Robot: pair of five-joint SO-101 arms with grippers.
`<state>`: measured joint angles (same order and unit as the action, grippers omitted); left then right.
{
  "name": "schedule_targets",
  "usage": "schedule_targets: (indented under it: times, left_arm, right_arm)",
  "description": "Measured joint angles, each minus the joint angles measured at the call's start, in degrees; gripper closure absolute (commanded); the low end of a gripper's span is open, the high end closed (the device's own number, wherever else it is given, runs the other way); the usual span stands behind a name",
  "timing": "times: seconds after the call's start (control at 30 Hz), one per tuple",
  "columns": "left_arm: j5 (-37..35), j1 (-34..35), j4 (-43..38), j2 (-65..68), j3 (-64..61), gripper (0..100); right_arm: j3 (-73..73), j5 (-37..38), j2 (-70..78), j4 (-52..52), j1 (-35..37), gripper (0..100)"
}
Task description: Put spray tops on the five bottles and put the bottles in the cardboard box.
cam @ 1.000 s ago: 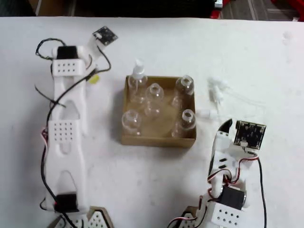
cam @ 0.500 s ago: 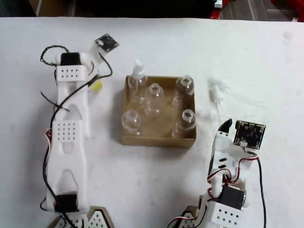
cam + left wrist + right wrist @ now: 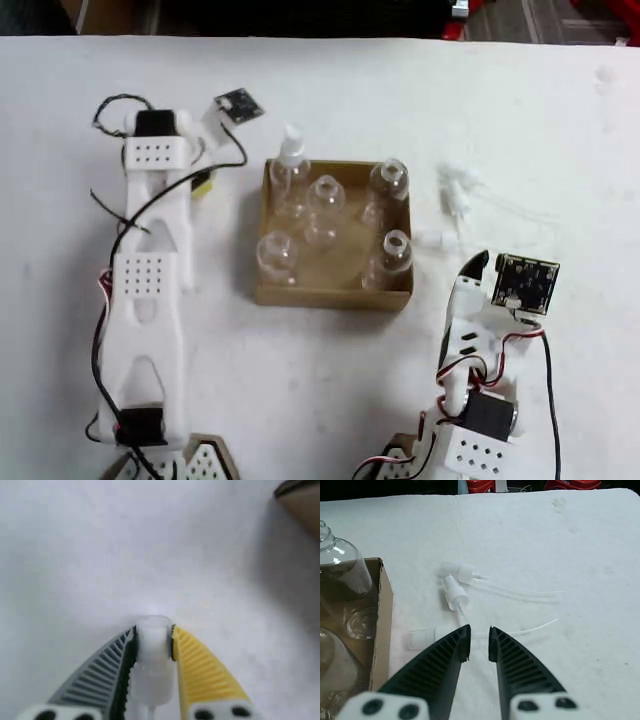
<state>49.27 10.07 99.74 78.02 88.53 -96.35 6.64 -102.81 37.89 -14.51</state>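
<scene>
Left gripper [image 3: 153,631]: grey and yellow jaws clamped on a white spray top [image 3: 151,652]. It is held over the table [image 3: 75,540], just left of the cardboard box [image 3: 335,298] and near its far-left corner. A thin stem runs from the top back between the jaws. Whether that is the dip tube cannot be told.

Box: all five bottles stand inside it. The capped bottle [image 3: 290,175], at far left, carries a spray top. The four open bottles [image 3: 325,205] have bare necks.

Right gripper [image 3: 479,641]: low over the table, right of the box's near-right corner. Its jaws are a narrow gap apart with nothing between them. Three loose spray tops [image 3: 454,595] lie just beyond its tips, their tubes trailing right. The nearest lies close to the box wall.

Step in hand, as judged: fitting the second top, with one bottle done and four to go.

Next move calls for carrying the held top right, over an open neck. The near-left bottle looks the readiest. The tube must point down, thread into the neck, and the top then be pressed or twisted on. The bottles are light and stand loose, so the other arm may need to steady one.
</scene>
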Motion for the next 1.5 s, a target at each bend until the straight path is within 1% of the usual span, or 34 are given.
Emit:
schedule_targets:
  times: [0.07, 0.13, 0.23, 0.3, 0.4, 0.5, 0.63, 0.77, 0.9, 1.0, 1.13, 1.2, 1.27, 1.33, 1.5]
  left_arm:
    - [-0.6, 0.4, 1.8, 0.1, 2.4, 98]
    - [-3.5, 0.3, 2.1, -0.6, 3.8, 98]
    - [-7.7, 0.3, 2.2, -3.3, 3.3, 98]
    - [-9.2, 0.3, 2.2, -6.8, 0.4, 98]
    - [-10.0, 0.3, 2.2, -14.2, -7.7, 98]
    - [-10.3, 0.3, 2.2, -24.2, -19.9, 98]
    - [-10.4, 0.1, 2.2, -40.4, -38.0, 98]
    - [-10.4, -0.5, 2.2, -56.6, -53.3, 98]
    - [-10.4, -1.7, 2.2, -71.4, -65.0, 98]
    - [-11.1, -2.7, 2.2, -82.0, -71.4, 98]
    - [-19.7, -4.0, 2.1, -95.4, -76.6, 98]
    - [-25.1, -4.7, 1.0, -101.5, -78.5, 98]
    - [-29.1, -4.8, -0.6, -107.0, -80.9, 98]
    - [-31.2, -5.5, -3.2, -111.6, -83.8, 98]
    - [-32.4, -6.6, -9.6, -122.4, -93.9, 98]
  right_arm:
    - [0.0, 0.0, 0.0, 0.0, 0.0, 94.7]
    - [0.0, 0.0, 0.0, 0.0, 0.0, 94.7]
    - [0.0, 0.0, 0.0, 0.0, 0.0, 94.7]
    - [0.0, 0.0, 0.0, 0.0, 0.0, 94.7]
    - [0.0, 0.0, 0.0, 0.0, 0.0, 94.7]
    - [0.0, 0.0, 0.0, 0.0, 0.0, 94.7]
    - [0.0, 0.0, 0.0, 0.0, 0.0, 94.7]
    - [0.0, 0.0, 0.0, 0.0, 0.0, 94.7]
    - [0.0, 0.0, 0.0, 0.0, 0.0, 94.7]
    - [0.0, 0.0, 0.0, 0.0, 0.0, 94.7]
    - [0.0, 0.0, 0.0, 0.0, 0.0, 94.7]
    - [0.0, 0.0, 0.0, 0.0, 0.0, 94.7]
    - [0.0, 0.0, 0.0, 0.0, 0.0, 94.7]
    - [0.0, 0.0, 0.0, 0.0, 0.0, 94.7]
    - [0.0, 0.0, 0.0, 0.0, 0.0, 94.7]
